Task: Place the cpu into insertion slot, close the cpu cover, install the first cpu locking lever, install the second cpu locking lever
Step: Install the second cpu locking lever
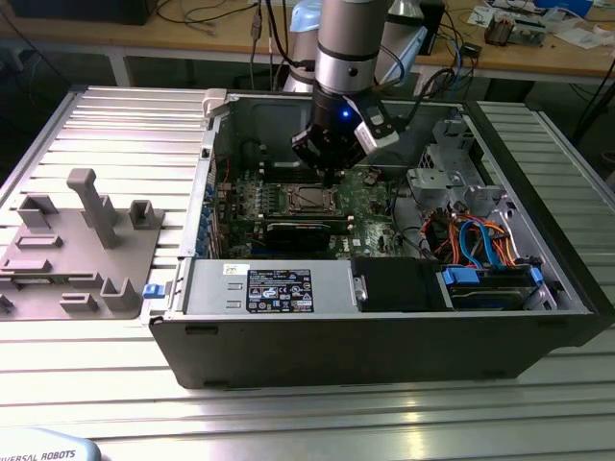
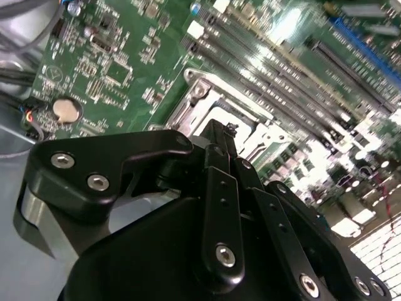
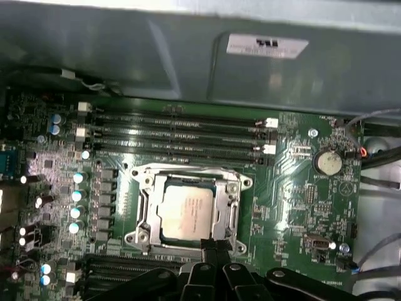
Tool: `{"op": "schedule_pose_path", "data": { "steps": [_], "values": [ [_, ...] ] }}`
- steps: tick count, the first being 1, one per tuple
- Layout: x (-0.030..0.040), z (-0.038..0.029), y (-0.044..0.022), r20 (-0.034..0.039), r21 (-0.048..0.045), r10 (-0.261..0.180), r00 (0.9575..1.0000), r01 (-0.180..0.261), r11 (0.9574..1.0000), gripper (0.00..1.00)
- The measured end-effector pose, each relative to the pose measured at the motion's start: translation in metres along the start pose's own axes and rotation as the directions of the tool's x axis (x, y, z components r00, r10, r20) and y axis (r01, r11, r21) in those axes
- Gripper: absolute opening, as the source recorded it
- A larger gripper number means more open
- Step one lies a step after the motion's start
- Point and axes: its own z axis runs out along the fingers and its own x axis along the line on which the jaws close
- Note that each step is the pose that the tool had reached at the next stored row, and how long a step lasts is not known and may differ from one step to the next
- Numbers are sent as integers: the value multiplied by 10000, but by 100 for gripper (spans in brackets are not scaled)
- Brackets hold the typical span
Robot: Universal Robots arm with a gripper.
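Note:
The cpu (image 3: 184, 212), a dull silver square, lies flat in the insertion slot (image 3: 188, 170) on the green board. The cpu cover (image 3: 146, 208), a thin silver frame, rests down around the chip's edges. My gripper (image 3: 210, 246) hovers at the socket's near edge with its black fingertips together and nothing visible between them. In the second wrist view the gripper (image 2: 218, 128) points its tips at the socket's silver rim (image 2: 202, 88). In the exterior view the gripper (image 1: 328, 171) hangs inside the open case just above the slot (image 1: 306, 199). The locking levers are not clear.
Long black memory slots (image 3: 175, 133) run beside the socket, with a coin battery (image 3: 327, 162) nearby. The case holds a labelled power supply (image 1: 279, 288) at the front and a drive cage with blue and orange cables (image 1: 480, 252). A grey fixture plate (image 1: 77, 245) sits on the exterior view's left.

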Motion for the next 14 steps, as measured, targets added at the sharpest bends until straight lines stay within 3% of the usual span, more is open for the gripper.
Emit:
{"op": "schedule_pose_path", "data": {
  "steps": [3, 6, 9, 12, 14],
  "values": [
    [7, 4, -76, 17, -207, 0, 10000, 0, 9998, 11],
    [20, 12, -193, 68, -832, 0, 10000, 6, 9965, 11],
    [41, 24, -315, 107, -1313, 3, 9999, 11, 9913, 11],
    [63, 35, -390, 124, -1534, 5, 9999, 15, 9882, 11],
    [88, 44, -441, 132, -1629, 7, 9999, 15, 9866, 11]
  ]
}}
